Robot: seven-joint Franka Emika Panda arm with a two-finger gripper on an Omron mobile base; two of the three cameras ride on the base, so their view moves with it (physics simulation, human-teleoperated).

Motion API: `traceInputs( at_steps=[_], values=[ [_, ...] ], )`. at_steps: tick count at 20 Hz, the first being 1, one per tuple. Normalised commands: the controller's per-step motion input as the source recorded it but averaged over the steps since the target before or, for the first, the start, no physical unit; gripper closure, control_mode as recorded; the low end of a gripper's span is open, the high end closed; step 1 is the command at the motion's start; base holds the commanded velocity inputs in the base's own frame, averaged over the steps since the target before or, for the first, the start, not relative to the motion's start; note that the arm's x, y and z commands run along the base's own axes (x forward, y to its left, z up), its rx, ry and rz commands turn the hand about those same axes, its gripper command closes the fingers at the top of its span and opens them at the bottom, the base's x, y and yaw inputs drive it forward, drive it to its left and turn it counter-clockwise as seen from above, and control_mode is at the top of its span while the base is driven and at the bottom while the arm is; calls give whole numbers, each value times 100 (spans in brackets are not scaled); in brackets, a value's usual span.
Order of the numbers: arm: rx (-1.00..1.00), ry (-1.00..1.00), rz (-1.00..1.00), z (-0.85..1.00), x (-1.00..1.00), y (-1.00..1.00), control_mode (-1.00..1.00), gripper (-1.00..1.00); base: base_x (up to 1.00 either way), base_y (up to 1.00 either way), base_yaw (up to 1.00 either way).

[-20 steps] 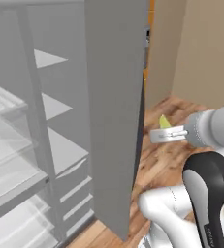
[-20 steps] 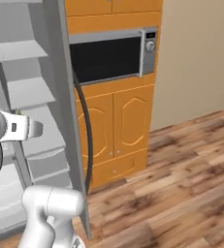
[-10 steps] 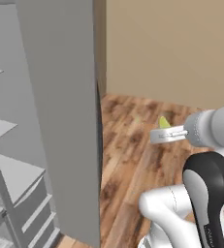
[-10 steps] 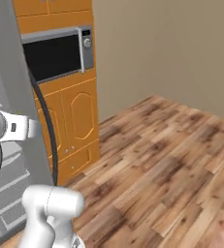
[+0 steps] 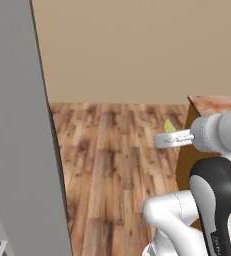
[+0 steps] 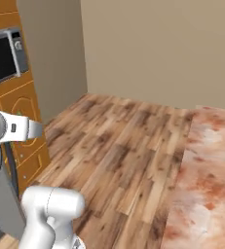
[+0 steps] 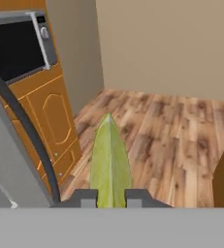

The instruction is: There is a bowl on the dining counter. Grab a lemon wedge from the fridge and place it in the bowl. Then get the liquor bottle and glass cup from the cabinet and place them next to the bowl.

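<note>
A kitchen with a wood plank floor (image 5: 112, 150) in mixed brown tones, running back to a plain beige wall (image 5: 137, 50). In the left base view a tall flat grey panel, the fridge door (image 5: 22, 140), rises along the left edge from top to bottom. At the right of that view the corner of a counter (image 5: 214, 104) with a mottled reddish stone top shows, its side a warm brown. In the right base view the same reddish top spreads across the lower right, beside the floor.

In the right base view, at the far left, orange wooden cabinets (image 6: 21, 121) stand against a grey-beige wall section, with a black-fronted microwave (image 6: 4, 56) set into them at upper height. The hand view shows the microwave door dark and shut, and below it a cabinet door with an arched panel. A dark curved strip crosses the left of the hand view in front of the cabinets; I cannot tell what it is.

My gripper (image 7: 108, 196) is pinching the lemon wedge (image 7: 109, 162) between its two fingers. The wedge is pale yellow-green and stands as a pointed sliver above the finger tips in the hand view. In the left base view it shows as a small green tip above my gripper, held over the floor just beside the counter's corner.
</note>
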Motion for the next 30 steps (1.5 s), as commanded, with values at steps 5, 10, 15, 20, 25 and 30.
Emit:
traceInputs(
  at_steps=[5, 10, 15, 20, 25, 30],
  values=[
    [0, 0, 0, 0, 0, 0, 100, 100, 12, -19, -57],
    [0, 0, 0, 0, 0, 0, 100, 100, 13, -15, -58],
    [0, 0, 0, 0, 0, 0, 100, 100, 20, -20, -53],
    [0, 0, 0, 0, 0, 0, 100, 100, 18, -19, -47],
    [0, 0, 0, 0, 0, 0, 100, 100, 20, -14, -45],
    [0, 0, 0, 0, 0, 0, 100, 100, 28, -6, -40]
  ],
)
